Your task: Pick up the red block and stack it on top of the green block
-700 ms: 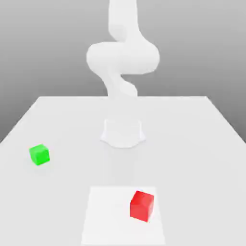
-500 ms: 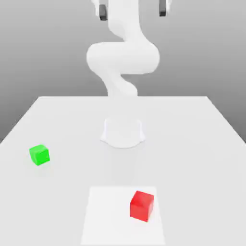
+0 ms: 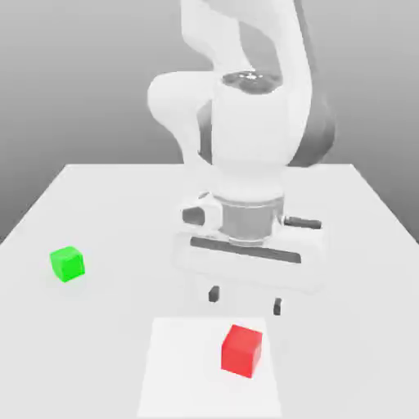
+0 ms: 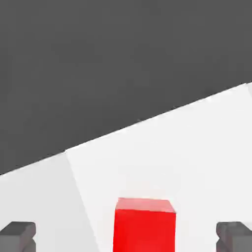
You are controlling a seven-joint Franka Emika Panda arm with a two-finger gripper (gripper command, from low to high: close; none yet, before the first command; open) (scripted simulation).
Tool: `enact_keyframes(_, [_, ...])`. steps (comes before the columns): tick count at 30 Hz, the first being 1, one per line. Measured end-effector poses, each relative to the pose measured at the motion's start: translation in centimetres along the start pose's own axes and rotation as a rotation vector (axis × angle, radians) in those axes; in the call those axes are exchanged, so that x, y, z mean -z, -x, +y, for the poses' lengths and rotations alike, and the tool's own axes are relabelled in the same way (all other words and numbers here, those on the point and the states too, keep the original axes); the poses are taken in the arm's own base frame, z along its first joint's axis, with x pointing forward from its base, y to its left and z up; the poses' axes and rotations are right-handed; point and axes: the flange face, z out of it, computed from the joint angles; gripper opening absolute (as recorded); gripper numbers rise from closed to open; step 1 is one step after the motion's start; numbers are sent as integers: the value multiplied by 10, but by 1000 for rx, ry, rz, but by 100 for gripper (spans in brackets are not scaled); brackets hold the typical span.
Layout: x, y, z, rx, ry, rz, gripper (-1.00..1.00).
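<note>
My jaws [image 3: 245, 300] hang spread wide and empty just above the red block [image 3: 241, 350], which sits on a paler square of the counter [image 3: 106, 204]. The green block [image 3: 67, 263] rests well apart, toward the exterior view's left.

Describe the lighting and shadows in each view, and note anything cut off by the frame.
Exterior view: soft, even light; the white table is nearly shadowless, with only faint shading under the hand and beside the green block; the red block shows a brighter top face. Hand view: flat light, dark backdrop; the red block and both fingertips are cropped by the frame edge.
</note>
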Motion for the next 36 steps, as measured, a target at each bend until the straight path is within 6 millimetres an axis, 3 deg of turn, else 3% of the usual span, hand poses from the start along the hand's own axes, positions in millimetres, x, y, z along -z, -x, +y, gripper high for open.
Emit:
enact_keyframes(5, [-57,2,4,-9,15,-5,0])
enact_keyframes(6, [-65,2,5,-9,15,-5,-100])
enact_keyframes(13, [-66,2,5,-9,14,-4,-100])
enact_keyframes(19, [-10,-3,6,-15,15,-2,-100])
enact_keyframes(21, [1,-49,28,-84,18,11,-100])
enact_keyframes(24, [12,-121,80,-195,26,28,-100])
enact_keyframes(26, [19,-152,113,-235,31,35,-100])
enact_keyframes(32, [33,-214,232,-366,39,33,-100])
enact_keyframes(36, [38,-229,322,-477,31,15,-100])
